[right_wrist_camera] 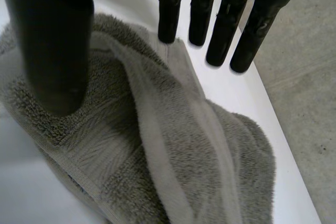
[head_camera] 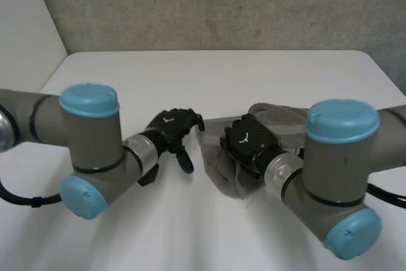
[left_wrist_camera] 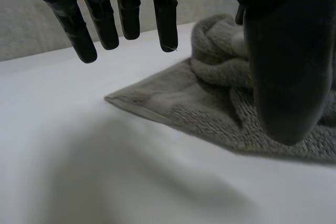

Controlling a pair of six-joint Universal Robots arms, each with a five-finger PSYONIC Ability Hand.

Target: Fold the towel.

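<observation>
Two open hands hovering: left hand [head_camera: 170, 126] beside towel [left_wrist_camera: 205, 111] corner, right hand [head_camera: 246, 141] over bunch; flattening first seeming wise.

R hand [right_wrist_camera: 52, 35] above crumpled towel [right_wrist_camera: 173, 150]

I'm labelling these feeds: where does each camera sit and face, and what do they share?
Head view: behind, between the arms, looking down at the table; both arms, left hand, right hand.
Left wrist view: on that wrist, along its palm toward a towel corner; own fingers, thumb.
Right wrist view: likewise, over bunched towel; own fingers, thumb.
All share the towel.
</observation>
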